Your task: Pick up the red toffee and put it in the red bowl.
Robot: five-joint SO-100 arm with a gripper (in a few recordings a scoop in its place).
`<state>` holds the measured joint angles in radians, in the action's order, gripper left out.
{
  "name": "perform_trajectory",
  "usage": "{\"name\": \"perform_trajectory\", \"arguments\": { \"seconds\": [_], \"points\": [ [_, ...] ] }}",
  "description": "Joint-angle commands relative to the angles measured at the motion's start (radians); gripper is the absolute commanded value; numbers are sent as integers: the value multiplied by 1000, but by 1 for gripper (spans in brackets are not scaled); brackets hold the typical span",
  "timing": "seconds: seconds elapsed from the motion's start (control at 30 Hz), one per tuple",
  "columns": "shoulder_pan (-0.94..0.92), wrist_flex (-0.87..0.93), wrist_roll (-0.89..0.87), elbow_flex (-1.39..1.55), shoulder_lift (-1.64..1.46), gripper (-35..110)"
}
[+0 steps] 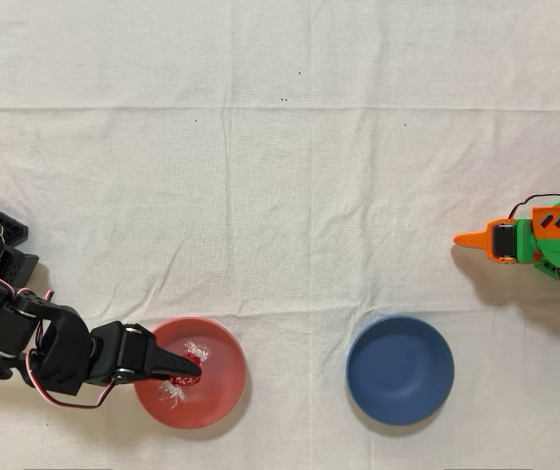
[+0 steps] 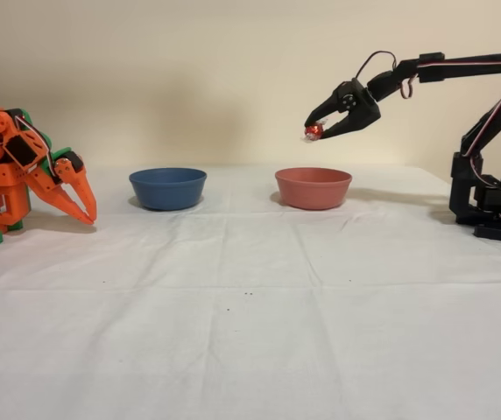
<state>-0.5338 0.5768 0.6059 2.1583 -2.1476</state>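
My black gripper [image 2: 315,130] is shut on the red toffee [image 2: 313,132], a tiny shiny red candy with clear twisted ends. It holds the candy in the air, well above the salmon-red bowl [image 2: 313,188]. Seen from overhead, the gripper [image 1: 193,368] reaches in from the left over the bowl [image 1: 223,392]. There the toffee [image 1: 194,371] shows at the fingertips, its clear ends sticking out to both sides. The bowl holds nothing else that I can see.
A dark blue bowl [image 1: 399,369] stands beside the red one, to its right in the overhead view and to its left in the fixed view [image 2: 168,187]. The idle orange arm [image 1: 535,238] rests at the table's other end. A white cloth covers the table.
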Motion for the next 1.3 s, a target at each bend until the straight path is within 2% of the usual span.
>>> {"name": "perform_trajectory", "arguments": {
  "seconds": [0.0, 0.6, 1.1, 1.27],
  "points": [
    [-11, -11, 5, -3, -37, 10],
    [-21, -112, 20, 95, -52, 10],
    [-48, -218, 57, 29, 71, 9],
    [-54, -236, 46, 35, 74, 15]
  ]
}}
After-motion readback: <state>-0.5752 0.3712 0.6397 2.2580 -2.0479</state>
